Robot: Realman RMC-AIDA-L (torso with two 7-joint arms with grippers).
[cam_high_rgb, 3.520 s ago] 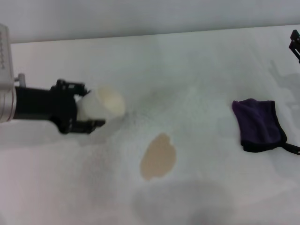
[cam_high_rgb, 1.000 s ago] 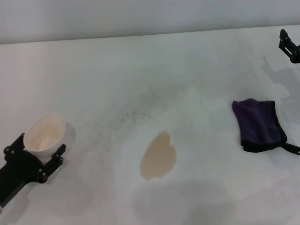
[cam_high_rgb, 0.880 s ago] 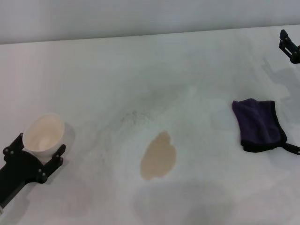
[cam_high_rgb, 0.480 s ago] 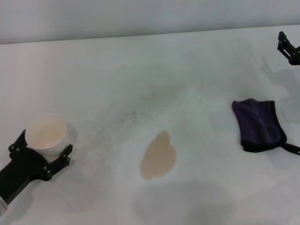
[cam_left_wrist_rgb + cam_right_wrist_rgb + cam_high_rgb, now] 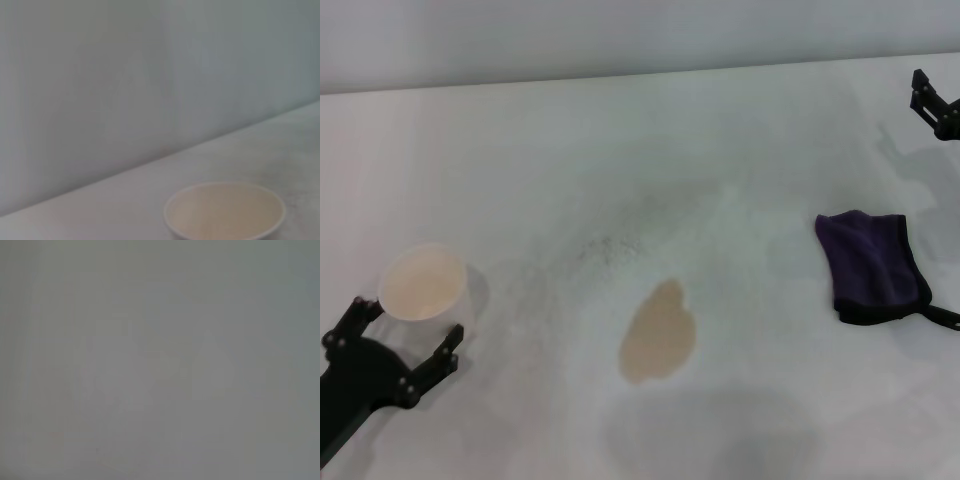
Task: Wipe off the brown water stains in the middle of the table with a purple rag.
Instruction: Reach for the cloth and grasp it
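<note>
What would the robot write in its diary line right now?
left pincer: open, near cup | right pincer: far right | rag: untouched | stain: unwiped

No text, label or number can be read — anywhere.

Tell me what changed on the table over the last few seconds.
The left gripper carried the white cup from beside the stain to the table's near-left, stood it upright and opened. The brown water stains and purple rag stayed put; the right gripper barely shifted.
</note>
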